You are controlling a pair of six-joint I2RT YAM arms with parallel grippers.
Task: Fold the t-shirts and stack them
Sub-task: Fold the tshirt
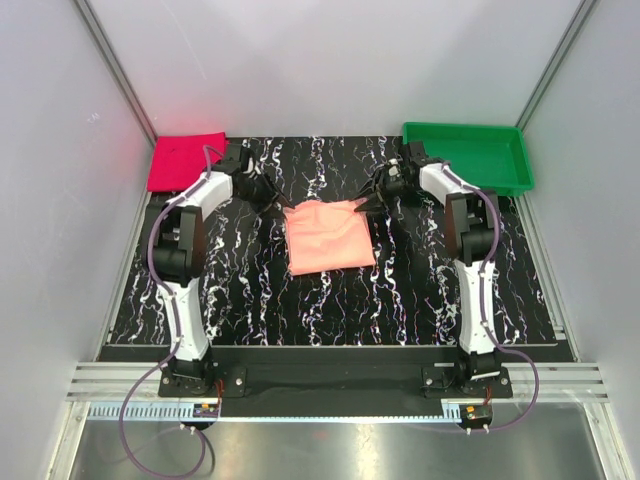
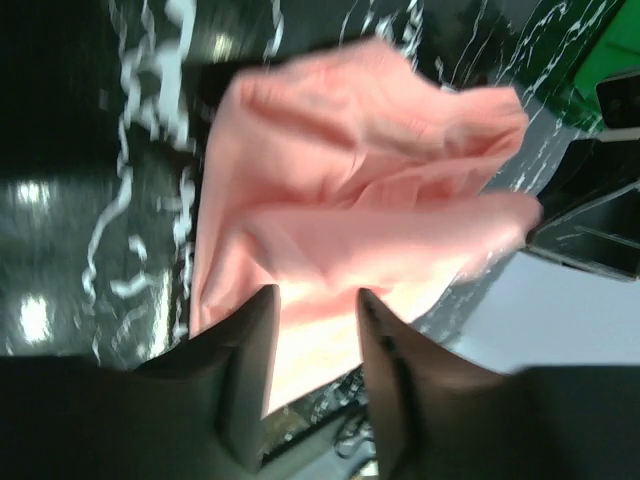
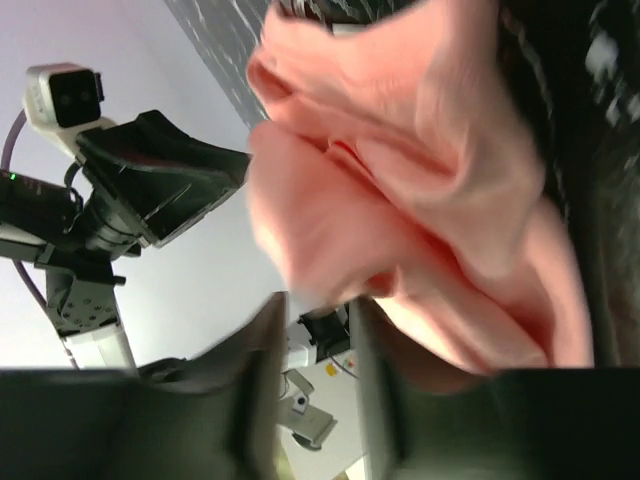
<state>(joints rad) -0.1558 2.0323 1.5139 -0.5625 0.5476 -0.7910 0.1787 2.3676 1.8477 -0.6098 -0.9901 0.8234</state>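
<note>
The salmon-pink t-shirt (image 1: 328,235) lies folded into a rough square in the middle of the black marbled mat. My left gripper (image 1: 275,200) hangs at its far left corner and my right gripper (image 1: 368,203) at its far right corner. In the left wrist view the left gripper (image 2: 315,292) is open, and the rumpled pink cloth (image 2: 350,180) lies just beyond its tips. In the right wrist view the right gripper (image 3: 318,298) is open too, with the cloth (image 3: 420,170) hanging past its tips and not pinched. The magenta t-shirt (image 1: 183,160) lies flat at the back left.
A green plastic tray (image 1: 480,160) stands at the back right corner, behind the right arm. White walls close in the mat on three sides. The arm bases sit on the rail at the near edge.
</note>
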